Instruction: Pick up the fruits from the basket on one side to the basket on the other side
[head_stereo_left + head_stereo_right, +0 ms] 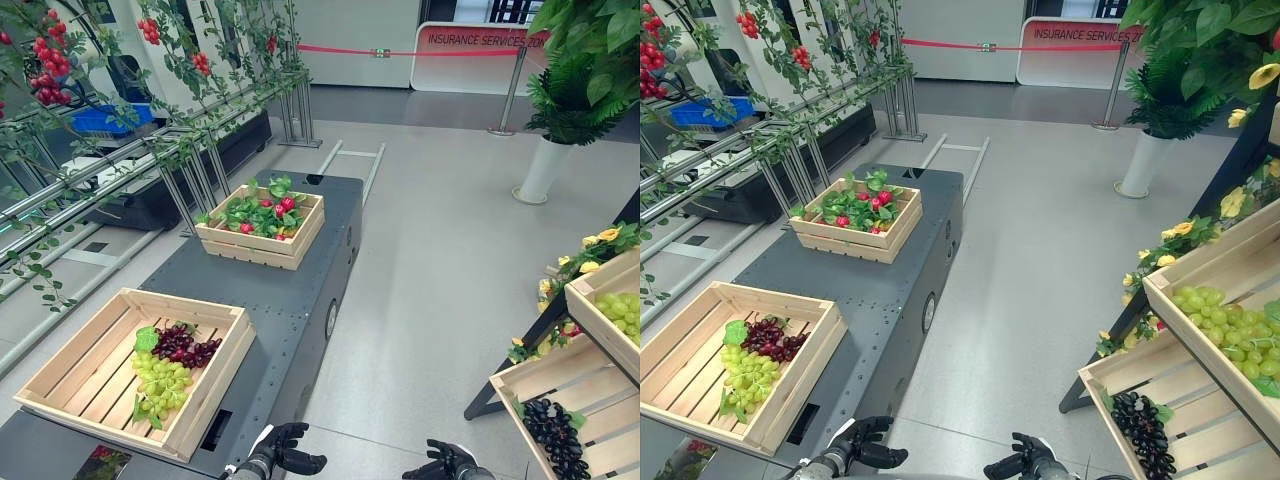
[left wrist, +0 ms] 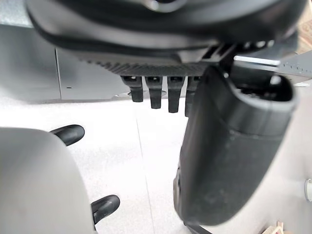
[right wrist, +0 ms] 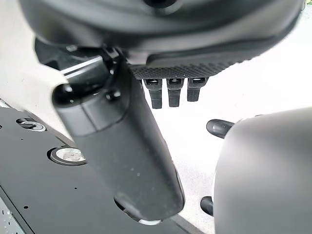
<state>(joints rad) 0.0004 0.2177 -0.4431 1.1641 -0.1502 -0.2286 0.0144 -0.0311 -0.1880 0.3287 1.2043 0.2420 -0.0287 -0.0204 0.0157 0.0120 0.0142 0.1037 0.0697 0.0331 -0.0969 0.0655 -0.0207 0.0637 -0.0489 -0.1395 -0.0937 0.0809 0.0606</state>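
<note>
Left hand (image 1: 283, 449) sits at the bottom centre of the left eye view, fingers (image 2: 152, 91) hanging straight and loose, thumb out to the side, nothing held. Right hand (image 1: 446, 461) is at the bottom, right of centre, fingers (image 3: 174, 89) likewise straight and relaxed, empty. Both hands are low and close in, palms roughly facing each other, well short of any fruit; looks like a rest pose ahead of the first reach.

Near crate (image 1: 214, 385) lies lower left on the dark surface (image 1: 290, 290), just beside the left hand's side, so it is the easy first pick. Inside it, green grapes (image 1: 160, 385) and dark red grapes (image 1: 184, 344) are bunched touching each other toward the crate's right half, a green leaf by them, the left slats bare. Far crate (image 1: 262, 250) sits further up the same surface, centre of frame, packed with red fruits (image 1: 284, 205) among leaves; well apart from both hands.

On the right edge a tilted shelf stand carries more crates: lower shelf crate (image 1: 1200, 380) with black grapes (image 1: 1140, 430), upper one (image 1: 1200, 295) with green grapes (image 1: 1230, 335). Tilt presumably displays fruit toward the front. These sit on the right hand's side, so likely the opposite-side basket; which way the transfer runs I can't tell.

Judgement: task not started, no fruit lifted. Next move likely needs the left hand to go forward and over the near crate rim, and grapes being soft clusters may slip or shed.
</note>
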